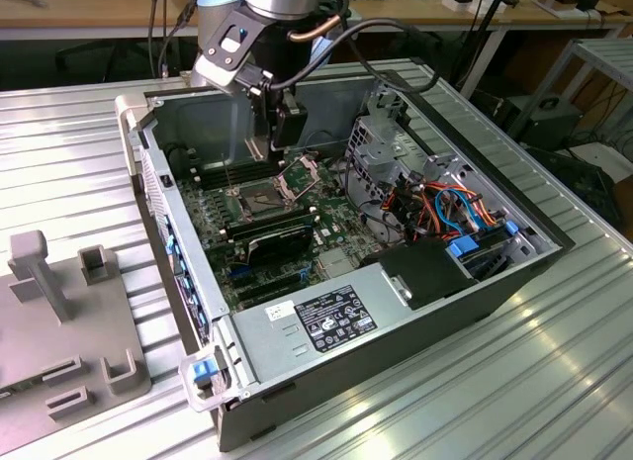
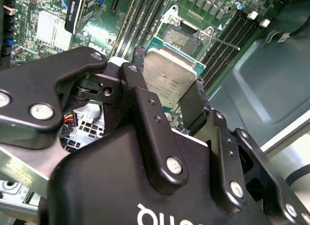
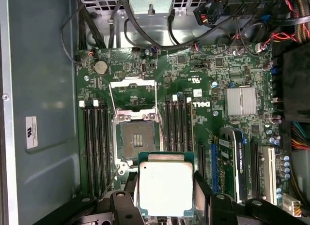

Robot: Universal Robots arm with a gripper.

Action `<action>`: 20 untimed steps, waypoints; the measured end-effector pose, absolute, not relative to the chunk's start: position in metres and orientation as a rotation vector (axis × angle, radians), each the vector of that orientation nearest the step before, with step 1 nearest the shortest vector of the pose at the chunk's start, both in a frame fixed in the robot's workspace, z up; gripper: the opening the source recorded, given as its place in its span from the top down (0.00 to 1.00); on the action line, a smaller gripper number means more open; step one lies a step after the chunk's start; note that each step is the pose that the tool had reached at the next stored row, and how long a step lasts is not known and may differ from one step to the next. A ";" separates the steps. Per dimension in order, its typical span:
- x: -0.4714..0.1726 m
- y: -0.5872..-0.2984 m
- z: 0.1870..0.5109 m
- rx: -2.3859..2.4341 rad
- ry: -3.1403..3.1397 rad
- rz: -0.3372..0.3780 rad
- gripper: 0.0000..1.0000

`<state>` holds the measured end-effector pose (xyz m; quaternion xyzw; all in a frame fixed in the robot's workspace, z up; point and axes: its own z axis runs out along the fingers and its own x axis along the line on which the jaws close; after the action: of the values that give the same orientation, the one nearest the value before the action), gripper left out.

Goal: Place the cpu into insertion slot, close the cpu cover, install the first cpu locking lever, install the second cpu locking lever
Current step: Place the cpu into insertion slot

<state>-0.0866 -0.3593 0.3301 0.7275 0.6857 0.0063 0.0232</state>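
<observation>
While the black end effector (image 3: 165,184) was clamped on the flat silver-grey square cpu (image 3: 165,191), the chip hung over the green circuit board (image 3: 203,87), just short of the open dark square insertion slot (image 3: 137,140). The hinged metal cpu cover (image 3: 131,92) stood open beyond.

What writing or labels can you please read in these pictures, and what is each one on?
Too small to read: the power supply label.
Too small to read: the case wall sticker.
Faint, unreadable: print on the cpu, gripped by the tool.
</observation>
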 end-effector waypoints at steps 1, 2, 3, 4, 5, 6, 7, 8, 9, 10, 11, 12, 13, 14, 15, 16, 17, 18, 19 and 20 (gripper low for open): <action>-0.087 -0.359 0.329 2.252 2.123 0.020 0.45; -0.087 -0.359 0.327 2.252 2.123 0.019 0.45; -0.087 -0.359 0.326 2.252 2.123 0.020 0.45; -0.087 -0.359 0.324 2.252 2.123 0.020 0.45; -0.087 -0.359 0.323 2.252 2.123 0.020 0.45; -0.087 -0.359 0.321 2.252 2.123 0.020 0.45; -0.087 -0.359 0.320 2.253 2.123 0.020 0.45; -0.087 -0.359 0.320 2.253 2.123 0.019 0.45; -0.087 -0.359 0.320 2.253 2.123 0.020 0.45; -0.087 -0.359 0.320 2.252 2.123 0.020 0.45; -0.087 -0.359 0.320 2.253 2.123 0.019 0.45; -0.087 -0.359 0.320 2.253 2.123 0.020 0.45; -0.087 -0.359 0.320 2.253 2.123 0.019 0.45; -0.087 -0.359 0.320 2.252 2.123 0.020 0.45; -0.087 -0.359 0.320 2.253 2.123 0.019 0.45; -0.087 -0.359 0.320 2.252 2.123 0.020 0.45; -0.087 -0.359 0.320 2.252 2.123 0.020 0.45; -0.087 -0.359 0.320 2.253 2.123 0.020 0.45; -0.087 -0.359 0.320 2.253 2.123 0.020 0.45; -0.087 -0.359 0.319 2.253 2.123 0.020 0.45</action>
<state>-0.0866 -0.3592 0.3192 0.7275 0.6856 0.0064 0.0232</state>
